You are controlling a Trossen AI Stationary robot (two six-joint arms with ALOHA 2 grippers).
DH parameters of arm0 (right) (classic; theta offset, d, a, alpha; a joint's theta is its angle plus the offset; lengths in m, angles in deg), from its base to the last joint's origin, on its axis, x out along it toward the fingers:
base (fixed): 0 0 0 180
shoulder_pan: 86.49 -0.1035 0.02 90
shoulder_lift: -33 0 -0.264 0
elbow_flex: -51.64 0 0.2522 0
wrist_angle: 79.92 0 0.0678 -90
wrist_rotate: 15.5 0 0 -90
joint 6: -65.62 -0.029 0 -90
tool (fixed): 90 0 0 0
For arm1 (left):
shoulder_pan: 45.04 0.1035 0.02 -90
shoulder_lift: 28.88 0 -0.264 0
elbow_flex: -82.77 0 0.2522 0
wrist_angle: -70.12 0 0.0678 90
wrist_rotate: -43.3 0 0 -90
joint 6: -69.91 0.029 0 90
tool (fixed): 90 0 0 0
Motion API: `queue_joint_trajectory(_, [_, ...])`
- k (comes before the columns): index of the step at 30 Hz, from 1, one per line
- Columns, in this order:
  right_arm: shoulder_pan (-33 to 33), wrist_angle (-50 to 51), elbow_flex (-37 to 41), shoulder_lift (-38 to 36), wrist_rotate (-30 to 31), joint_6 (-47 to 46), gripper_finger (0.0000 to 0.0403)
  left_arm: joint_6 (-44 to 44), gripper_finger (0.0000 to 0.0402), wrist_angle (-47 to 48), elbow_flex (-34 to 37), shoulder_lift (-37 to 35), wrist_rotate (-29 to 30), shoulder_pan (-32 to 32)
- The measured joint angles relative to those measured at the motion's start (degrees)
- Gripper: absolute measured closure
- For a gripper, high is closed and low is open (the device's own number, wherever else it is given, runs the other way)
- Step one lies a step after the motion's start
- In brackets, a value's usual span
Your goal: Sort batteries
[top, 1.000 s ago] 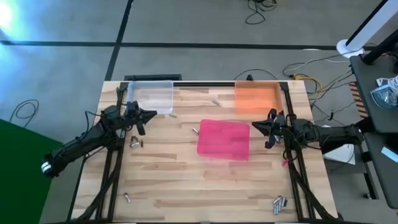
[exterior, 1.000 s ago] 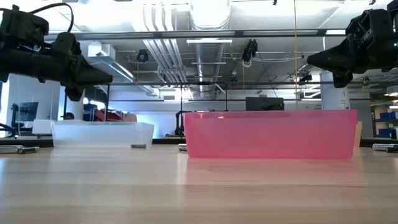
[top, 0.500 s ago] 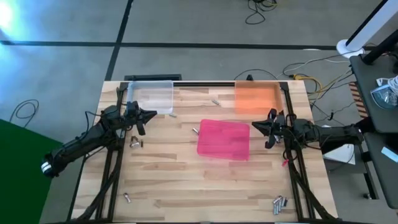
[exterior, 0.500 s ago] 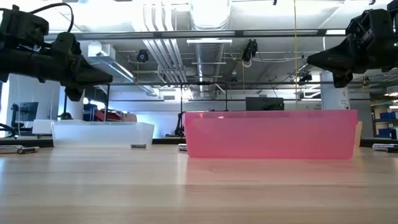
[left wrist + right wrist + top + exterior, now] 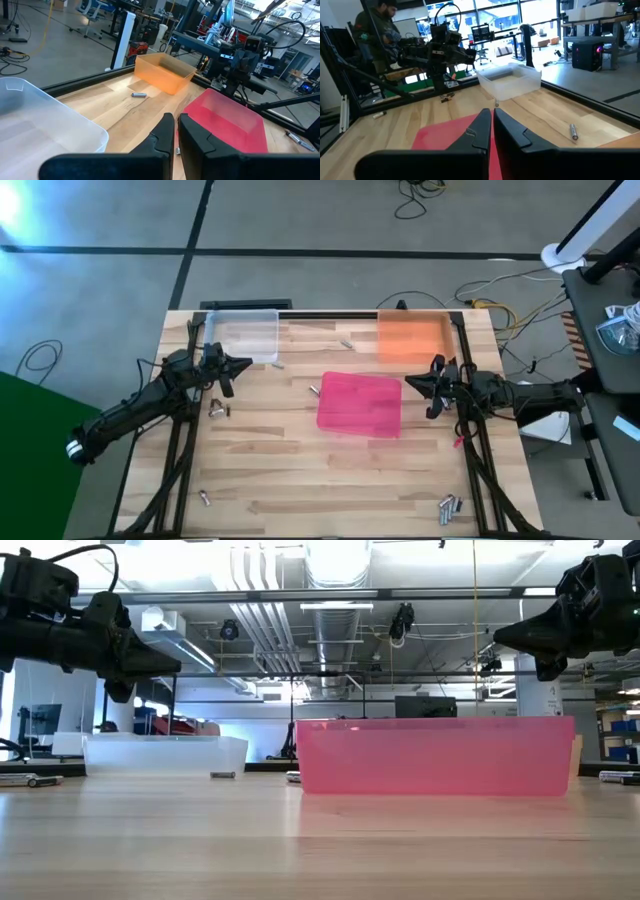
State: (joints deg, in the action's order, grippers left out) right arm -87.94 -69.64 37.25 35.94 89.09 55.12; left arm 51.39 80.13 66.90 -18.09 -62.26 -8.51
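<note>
Nothing has moved since the earlier frames; both arms and every item match their former positions. Left gripper (image 5: 236, 367): raised above the table (image 5: 280, 480) just beside the clear tray (image 5: 243, 336), fingers closed together, grasping nothing. Right gripper (image 5: 411, 383): raised just beside the pink tray (image 5: 360, 403), in front of the orange tray (image 5: 413, 337), fingers closed, empty. Batteries, all lying flat on the wood: a pair (image 5: 218, 409) near the left gripper, toward the front edge, long axes roughly across the table; one (image 5: 314, 390) touching or just beside the pink tray's left side, angled; one (image 5: 347, 342) between clear and orange trays, slanted; one (image 5: 204, 499) at front left, well apart from both grippers; a cluster (image 5: 449, 506) at front right, mixed directions.
</note>
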Motion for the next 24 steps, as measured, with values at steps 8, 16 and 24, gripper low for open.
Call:
queue_joint_trajectory(8, [0.0,-2.4,0.0,0.0,0.6,5.4,0.0390,0.0,0.0396,0.0,0.0,0.0,0.0,0.0])
queue_joint_trajectory(16, [0.0,-6.5,0.0,0.0,0.5,29.5,0.0390,0.0,0.0396,0.0,0.0,0.0,0.0,0.0])
queue_joint_trajectory(24, [0.0,-6.3,0.0,0.0,0.5,0.1,0.0390,0.0,0.0396,0.0,0.0,0.0,0.0,0.0])
